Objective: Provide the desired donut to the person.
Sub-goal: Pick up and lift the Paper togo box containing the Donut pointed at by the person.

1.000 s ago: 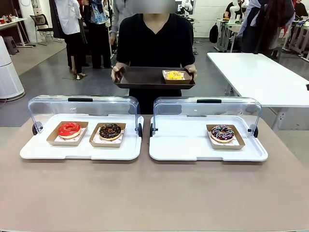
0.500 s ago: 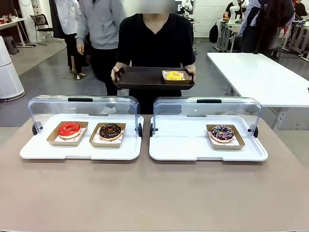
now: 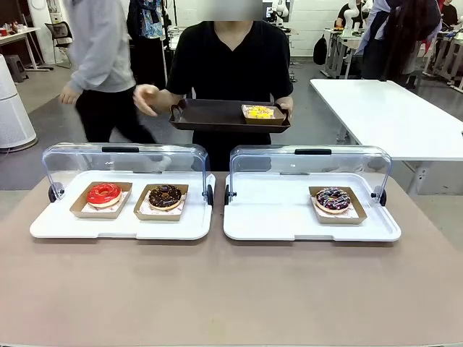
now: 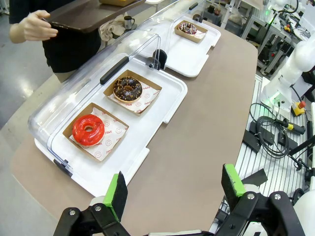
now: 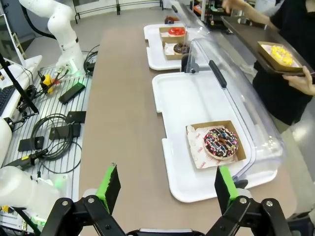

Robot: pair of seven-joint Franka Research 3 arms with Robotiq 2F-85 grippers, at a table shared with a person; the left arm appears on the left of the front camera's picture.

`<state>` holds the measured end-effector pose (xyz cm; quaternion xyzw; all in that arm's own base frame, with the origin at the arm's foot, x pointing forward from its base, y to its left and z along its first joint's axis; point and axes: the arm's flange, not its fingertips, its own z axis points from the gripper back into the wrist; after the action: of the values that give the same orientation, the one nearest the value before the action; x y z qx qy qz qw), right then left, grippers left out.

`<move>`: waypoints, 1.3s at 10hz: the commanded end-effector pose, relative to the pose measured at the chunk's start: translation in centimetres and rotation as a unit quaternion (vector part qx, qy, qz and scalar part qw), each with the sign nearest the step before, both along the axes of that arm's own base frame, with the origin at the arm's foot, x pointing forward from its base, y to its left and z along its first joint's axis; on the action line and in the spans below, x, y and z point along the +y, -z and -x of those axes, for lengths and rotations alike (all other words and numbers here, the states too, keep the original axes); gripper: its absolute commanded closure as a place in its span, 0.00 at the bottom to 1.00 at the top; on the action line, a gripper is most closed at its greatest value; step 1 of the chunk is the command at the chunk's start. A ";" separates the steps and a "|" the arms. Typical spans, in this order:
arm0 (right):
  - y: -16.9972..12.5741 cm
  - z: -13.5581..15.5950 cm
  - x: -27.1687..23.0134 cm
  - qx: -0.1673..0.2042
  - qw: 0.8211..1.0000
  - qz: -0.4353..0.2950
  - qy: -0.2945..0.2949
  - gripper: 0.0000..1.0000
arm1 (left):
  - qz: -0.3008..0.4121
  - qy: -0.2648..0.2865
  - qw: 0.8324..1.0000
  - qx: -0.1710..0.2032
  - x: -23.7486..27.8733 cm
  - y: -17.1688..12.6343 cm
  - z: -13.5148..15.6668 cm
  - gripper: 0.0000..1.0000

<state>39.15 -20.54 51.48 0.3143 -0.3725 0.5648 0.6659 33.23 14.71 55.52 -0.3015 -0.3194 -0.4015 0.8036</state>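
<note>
The person [image 3: 228, 65] in a black T-shirt stands at the far side and holds a dark brown tray [image 3: 210, 116] carrying a yellow donut [image 3: 260, 113] in a cardboard boat. One hand [image 3: 145, 98] is raised off the tray's edge. On the left white tray [image 3: 108, 228] lie a red donut [image 3: 104, 194] and a chocolate donut [image 3: 166, 196]. A sprinkled dark donut [image 3: 333, 199] lies on the right white tray [image 3: 275, 217]. My left gripper [image 4: 173, 189] hangs open high above the table's end, near the red donut [image 4: 88, 129]. My right gripper [image 5: 167, 189] is open above the other end, near the sprinkled donut [image 5: 221, 142].
Each white tray has a clear lid [image 3: 123, 155] swung back at its far edge. A bystander in grey [image 3: 98, 58] walks behind the person. A white table [image 3: 391, 116] stands at the right. The brown tabletop [image 3: 231, 289] lies bare in front of the trays.
The person's hand on the picture's left has let go of the brown tray and lifted outward. The bystander in grey has walked to the left. The donuts have not moved.
</note>
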 end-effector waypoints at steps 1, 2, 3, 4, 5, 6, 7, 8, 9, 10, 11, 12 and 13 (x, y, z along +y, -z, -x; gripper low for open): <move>0.2 -0.1 0.0 -0.002 1.000 -0.002 -0.001 0.00 | 0.008 0.006 1.000 -0.011 0.1 0.0 0.0 0.00; 0.2 -0.1 0.0 -0.002 1.000 -0.002 -0.001 0.00 | 0.008 0.006 1.000 -0.011 0.1 0.0 0.0 0.00; 0.2 -0.1 0.0 -0.002 1.000 -0.002 -0.001 0.00 | 0.008 0.006 1.000 -0.011 0.1 0.0 0.0 0.00; 0.2 -0.1 0.0 -0.002 1.000 -0.002 -0.001 0.00 | 0.008 0.006 1.000 -0.011 0.1 0.0 0.0 0.00; 0.2 -0.1 0.0 -0.002 1.000 -0.002 -0.001 0.00 | 0.008 0.006 1.000 -0.011 0.1 0.0 0.0 0.00; 0.2 -0.1 0.0 -0.002 1.000 -0.002 -0.001 0.00 | 0.008 0.006 1.000 -0.011 0.1 0.0 0.0 0.00; 0.2 -0.1 0.0 -0.002 1.000 -0.002 -0.001 0.00 | 0.008 0.006 1.000 -0.011 0.1 0.0 0.0 0.00; 0.2 -0.1 0.0 -0.002 1.000 -0.002 -0.001 0.00 | 0.008 0.006 1.000 -0.011 0.1 0.0 0.0 0.00; 0.2 -0.1 0.0 -0.002 1.000 -0.002 -0.001 0.00 | 0.008 0.006 1.000 -0.011 0.1 0.0 0.0 0.00; 0.2 -0.1 0.0 -0.002 1.000 -0.002 -0.001 0.00 | 0.008 0.006 1.000 -0.011 0.1 0.0 0.0 0.00; 0.2 -0.1 0.0 -0.002 1.000 -0.002 -0.001 0.00 | 0.008 0.006 1.000 -0.011 0.1 0.0 0.0 0.00; 0.2 -0.1 0.0 -0.002 1.000 -0.002 -0.001 0.00 | 0.008 0.006 1.000 -0.011 0.1 0.0 0.0 0.00; 0.2 -0.1 0.0 -0.002 1.000 -0.002 -0.001 0.00 | 0.008 0.006 1.000 -0.011 0.1 0.0 0.0 0.00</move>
<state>39.18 -20.47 51.50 0.3142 -0.3719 0.5654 0.6658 33.23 14.71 55.52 -0.3016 -0.3194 -0.4015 0.8036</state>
